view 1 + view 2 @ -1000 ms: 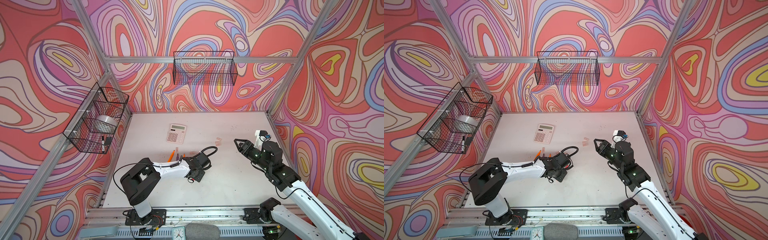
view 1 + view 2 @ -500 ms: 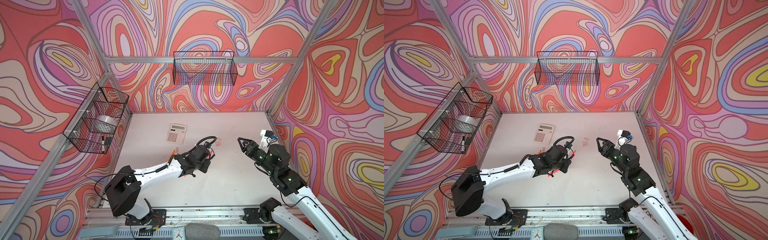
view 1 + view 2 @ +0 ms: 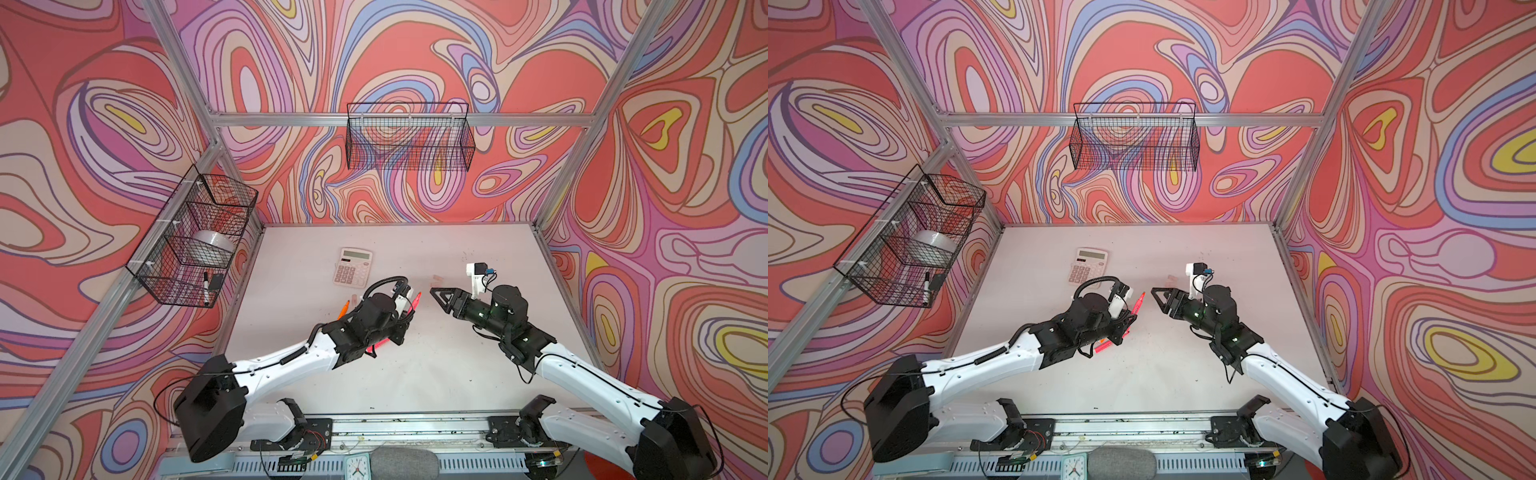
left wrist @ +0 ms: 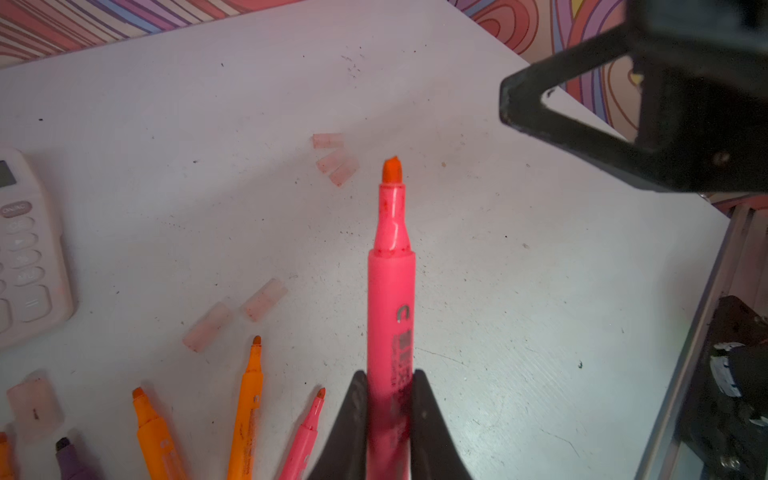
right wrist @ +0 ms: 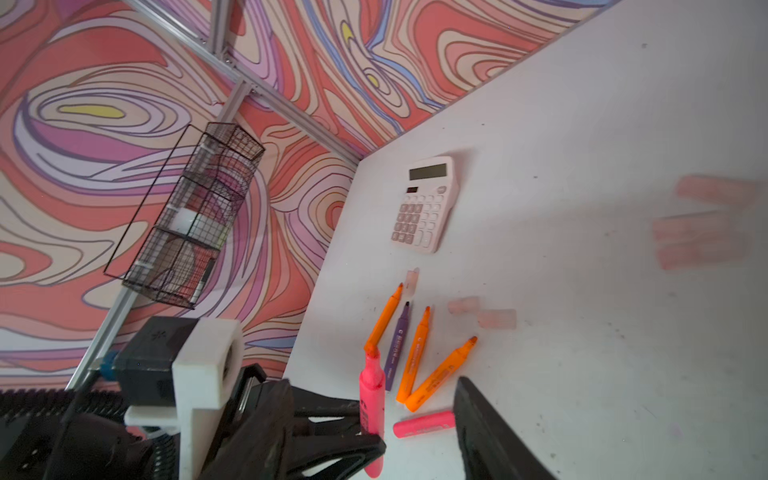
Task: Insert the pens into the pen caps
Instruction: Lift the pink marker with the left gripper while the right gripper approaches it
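Gripper state: left gripper (image 4: 388,380) clamped on an uncapped pink highlighter (image 4: 390,291); right gripper (image 3: 437,293) parted, holding nothing.

The left gripper held the pink highlighter by its barrel above the white table (image 3: 436,374). Its orange-stained tip pointed toward the right gripper, near it but apart in both top views. Five other pens lay grouped on the table by the left arm: three orange pens (image 5: 415,357), one purple pen (image 5: 397,345) and one pink pen (image 5: 424,424). Six pale caps lay loose on the table: a cluster of three (image 4: 334,160) beyond the held tip, a pair (image 4: 237,316) near the orange pens, and one (image 4: 35,405) near the pink calculator (image 3: 352,267).
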### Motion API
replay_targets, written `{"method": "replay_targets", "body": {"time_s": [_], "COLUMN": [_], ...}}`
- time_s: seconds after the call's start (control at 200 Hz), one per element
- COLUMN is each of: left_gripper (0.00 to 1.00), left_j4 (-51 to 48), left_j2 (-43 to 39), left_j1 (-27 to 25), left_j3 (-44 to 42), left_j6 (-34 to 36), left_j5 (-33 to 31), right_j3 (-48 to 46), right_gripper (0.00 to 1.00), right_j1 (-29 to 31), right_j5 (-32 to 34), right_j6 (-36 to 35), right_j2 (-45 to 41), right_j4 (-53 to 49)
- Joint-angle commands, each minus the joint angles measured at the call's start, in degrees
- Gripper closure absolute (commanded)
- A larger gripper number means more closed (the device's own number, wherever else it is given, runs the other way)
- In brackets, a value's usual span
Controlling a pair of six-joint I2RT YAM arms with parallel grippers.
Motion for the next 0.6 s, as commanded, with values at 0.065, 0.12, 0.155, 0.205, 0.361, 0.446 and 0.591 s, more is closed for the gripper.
{"method": "replay_targets", "body": {"time_s": [0.065,0.12,0.155,0.205,0.361,0.446,0.591], "left_gripper": [1.0,1.0,1.0,1.0,1.0,1.0,1.0], "left_j4": [4.8,5.3,5.1,4.3,3.5,3.8,3.7], "left_j2": [-2.5,-1.9,-1.4,-0.6,0.7,0.8,0.8], "left_j1": [0.0,0.0,0.1,0.1,0.1,0.0,0.1], "left_j3": [-1.3,-1.3,-0.9,-0.1,1.1,1.1,1.1], "left_j6": [0.8,0.5,0.4,0.2,-0.2,-0.3,-0.4], "left_j5": [1.1,2.0,2.7,3.5,6.0,6.5,6.4], "right_j3": [0.9,1.1,1.3,1.9,2.7,2.9,3.9], "right_gripper": [0.39,0.39,0.4,0.4,0.42,0.46,0.55], "right_j1": [1.9,2.7,3.2,3.9,5.1,5.4,6.2], "right_j5": [-1.3,-1.4,-1.4,-1.4,-0.9,-0.7,0.1], "right_j6": [-1.0,-1.3,-1.4,-1.9,-1.8,-1.7,-1.9], "right_j2": [2.7,3.9,4.5,5.2,6.9,7.8,9.0], "right_j4": [5.3,6.0,6.2,6.1,5.4,5.5,4.1]}}
